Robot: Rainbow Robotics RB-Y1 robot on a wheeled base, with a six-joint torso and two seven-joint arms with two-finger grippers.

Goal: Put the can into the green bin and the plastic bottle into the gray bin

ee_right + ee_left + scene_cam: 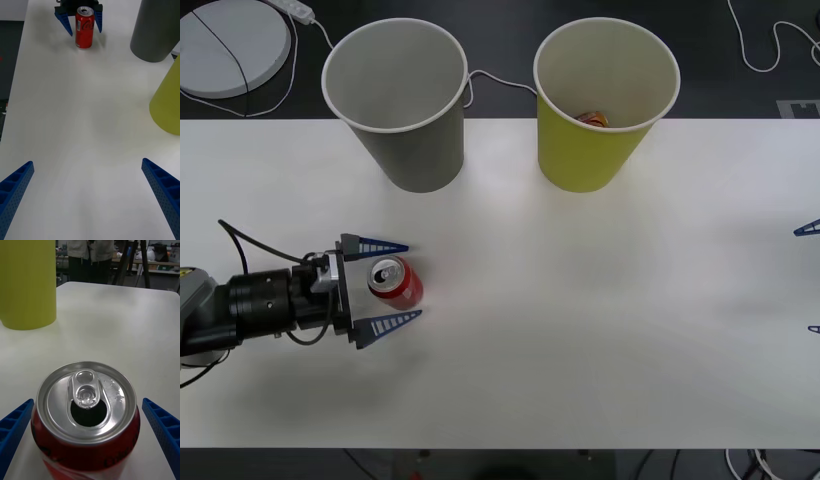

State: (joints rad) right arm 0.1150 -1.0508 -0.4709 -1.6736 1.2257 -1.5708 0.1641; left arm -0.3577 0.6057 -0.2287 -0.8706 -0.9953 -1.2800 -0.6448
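Red soda can is standing upright on the white table, its silver top showing a pull tab and an opened mouth (clearest from the left wrist). Left end effector is sitting wide open around it, one blue ribbed finger on each side, neither touching the can. Gray bin and green bin are standing side by side at the table's far edge, something red and orange lying inside the green one. Right end effector is waiting open at the table's right edge.
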